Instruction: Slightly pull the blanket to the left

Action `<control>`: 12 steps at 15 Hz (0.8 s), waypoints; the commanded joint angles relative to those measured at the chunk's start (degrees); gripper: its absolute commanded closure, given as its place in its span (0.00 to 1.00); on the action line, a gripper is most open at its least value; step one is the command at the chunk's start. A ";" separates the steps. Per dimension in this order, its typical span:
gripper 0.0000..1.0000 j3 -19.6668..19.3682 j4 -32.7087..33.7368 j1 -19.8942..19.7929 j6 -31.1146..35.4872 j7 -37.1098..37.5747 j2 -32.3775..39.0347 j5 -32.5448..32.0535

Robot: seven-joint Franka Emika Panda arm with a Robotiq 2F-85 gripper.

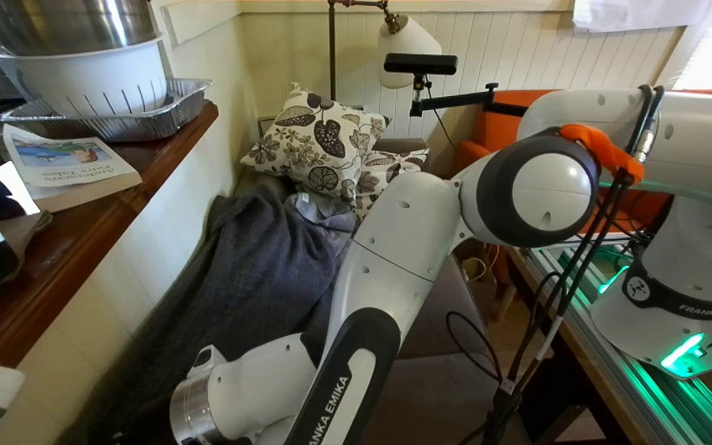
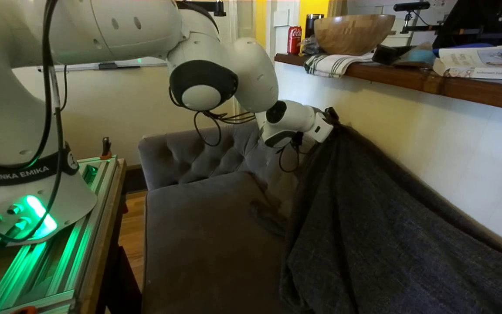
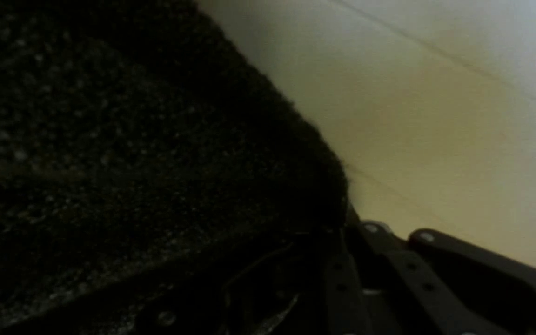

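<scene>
Blanket (image 2: 390,218) nearest: dark grey, rumpled, filling the near right of an exterior view, draped on the sofa (image 2: 207,235). Wall (image 2: 429,139) close along its right side. Far part of the blanket rises to a peak at the pincer (image 3: 335,237). Pincer clamps a fold of the blanket, near the wall; details dim and blurred in the wrist view. Arm (image 2: 146,35) stretches from the left, over the grey sofa. Floral cushions (image 1: 325,145) beyond the blanket, at the sofa's far end in an exterior view; lamp (image 1: 405,37) behind them.
</scene>
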 commanded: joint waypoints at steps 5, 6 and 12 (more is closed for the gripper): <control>0.99 -13.02 7.32 9.04 3.64 14.69 -0.19 -1.71; 0.71 -14.28 7.13 9.57 3.37 15.93 -0.38 -2.03; 0.38 -17.58 8.55 10.72 0.47 19.47 -0.25 -1.89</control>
